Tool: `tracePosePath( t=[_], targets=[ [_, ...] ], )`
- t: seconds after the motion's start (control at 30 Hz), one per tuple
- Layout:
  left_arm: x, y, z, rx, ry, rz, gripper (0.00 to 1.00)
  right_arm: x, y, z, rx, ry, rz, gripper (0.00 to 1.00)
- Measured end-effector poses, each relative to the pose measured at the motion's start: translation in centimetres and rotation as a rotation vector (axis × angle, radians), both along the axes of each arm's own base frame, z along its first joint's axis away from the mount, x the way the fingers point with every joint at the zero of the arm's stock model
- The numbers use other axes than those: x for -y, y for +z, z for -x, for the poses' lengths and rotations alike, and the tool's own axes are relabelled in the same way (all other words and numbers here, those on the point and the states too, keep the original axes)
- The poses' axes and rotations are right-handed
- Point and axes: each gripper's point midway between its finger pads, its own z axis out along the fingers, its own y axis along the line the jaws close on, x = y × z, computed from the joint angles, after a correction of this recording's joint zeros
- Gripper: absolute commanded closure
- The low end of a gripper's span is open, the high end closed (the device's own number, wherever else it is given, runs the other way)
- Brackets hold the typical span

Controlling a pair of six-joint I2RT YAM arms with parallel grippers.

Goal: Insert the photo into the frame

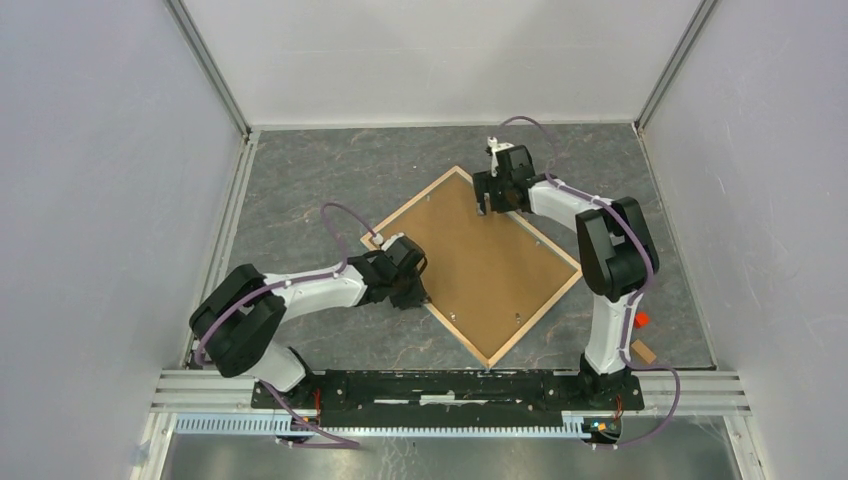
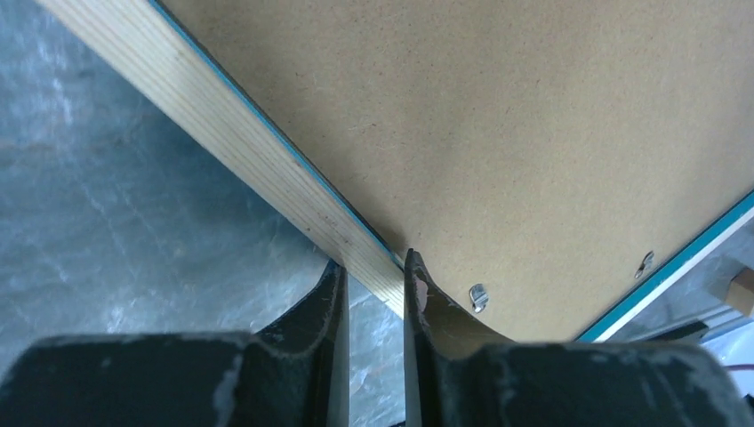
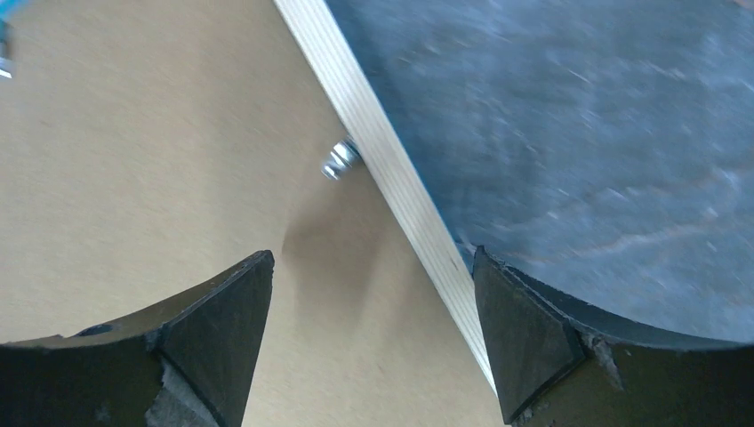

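Across the grey table (image 1: 300, 180), open surface on every side of the frame (image 2: 204, 100), widest beyond its far and left edges, with walls well off. Lying back-up and cornerwise, the brown backing board (image 1: 480, 265) seated inside its light wood rim. Clamped at the frame's left rim by the left gripper (image 2: 374, 260), one finger outside, one on the board. Poised over the frame's far-right rim, near the far corner, the right gripper (image 3: 373, 256), jaws spread wide astride the rim, gripping nothing. Just inside that rim, a small metal clip (image 3: 340, 160).
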Motion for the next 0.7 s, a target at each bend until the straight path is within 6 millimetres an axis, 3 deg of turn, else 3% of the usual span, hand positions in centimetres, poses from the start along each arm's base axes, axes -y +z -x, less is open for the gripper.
tracePosePath(
  t=[0.13, 0.23, 0.3, 0.37, 0.47, 0.57, 0.7],
  targets=[
    [-0.6, 0.7, 1.9, -0.01, -0.06, -0.018, 0.33, -4.2, 1.7, -0.5, -0.013, 0.114, -0.07, 0.13],
    [0.1, 3.9, 2.7, 0.066, -0.162, 0.023, 0.12, -7.1, 3.8, 0.1, 0.0, 0.187, -0.098, 0.11],
    [0.0, 7.1, 2.0, 0.146, -0.212, 0.038, 0.04, -7.8, 5.0, 1.3, 0.003, 0.215, -0.092, 0.1],
    [-0.6, 10.5, 0.1, 0.233, -0.218, 0.046, 0.0, -7.1, 6.4, 2.9, 0.013, 0.223, -0.08, 0.1],
    [-2.8, 14.0, -3.9, 0.337, -0.166, 0.023, 0.0, -4.3, 9.1, 5.8, 0.05, 0.196, -0.069, 0.1],
    [-6.0, 15.5, -7.9, 0.379, -0.1, -0.037, 0.0, -1.0, 10.9, 9.4, 0.107, 0.154, -0.062, 0.1],
    [-8.0, 15.2, -12.7, 0.367, -0.067, -0.117, 0.0, 3.4, 10.4, 13.8, 0.13, 0.059, -0.043, 0.1]
  ],
)
